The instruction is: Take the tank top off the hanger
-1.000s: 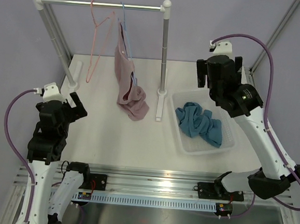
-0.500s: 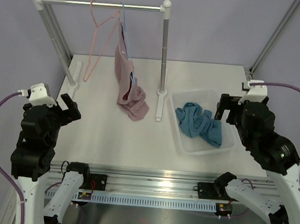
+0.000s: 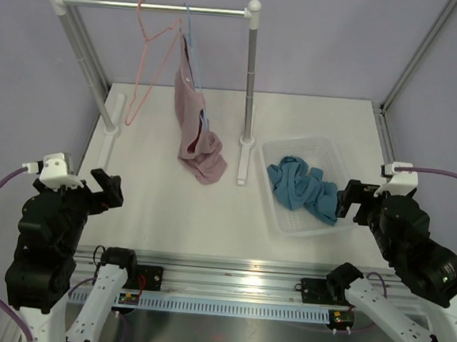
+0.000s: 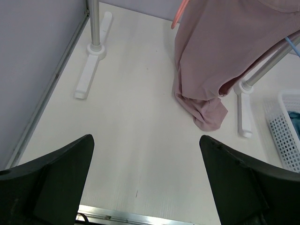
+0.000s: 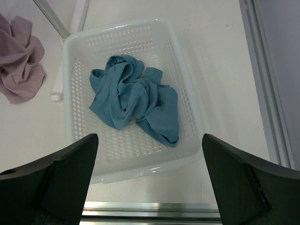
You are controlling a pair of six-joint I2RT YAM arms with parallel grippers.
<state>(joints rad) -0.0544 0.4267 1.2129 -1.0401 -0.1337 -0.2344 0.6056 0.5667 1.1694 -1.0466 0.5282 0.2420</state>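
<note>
1. Lying crumpled in the white basket [image 3: 298,141], the teal tank top [image 3: 302,189] is off its hanger. The basket stands on the worktop [image 3: 170,206], just to the right of the rail's right foot.
2. The rail [image 3: 154,7] runs across the far side of the worktop on two posts. The thin pink hanger [image 3: 150,62] hangs bare from it by the hook, toward the rail's left end, with its frame tilted.
3. Next to it on the rail, nearer the middle, a blue hanger [image 3: 189,49] carries a dusty pink garment [image 3: 196,129]. The lower end of the garment is bunched on the worktop beneath the rail, close to the right foot.
4. The left hand [image 4: 146,183] is spread wide and grips nothing. It is held above bare worktop on the near side of the rail. In the left wrist view the rail's left foot lies ahead to the left and the pink garment ahead to the right.
5. The right hand [image 5: 150,183] is also spread wide and empty. It sits above the near edge of the basket, well apart from the rail, and the tank top lies in a heap between its two dark fingers in the right wrist view.
</note>
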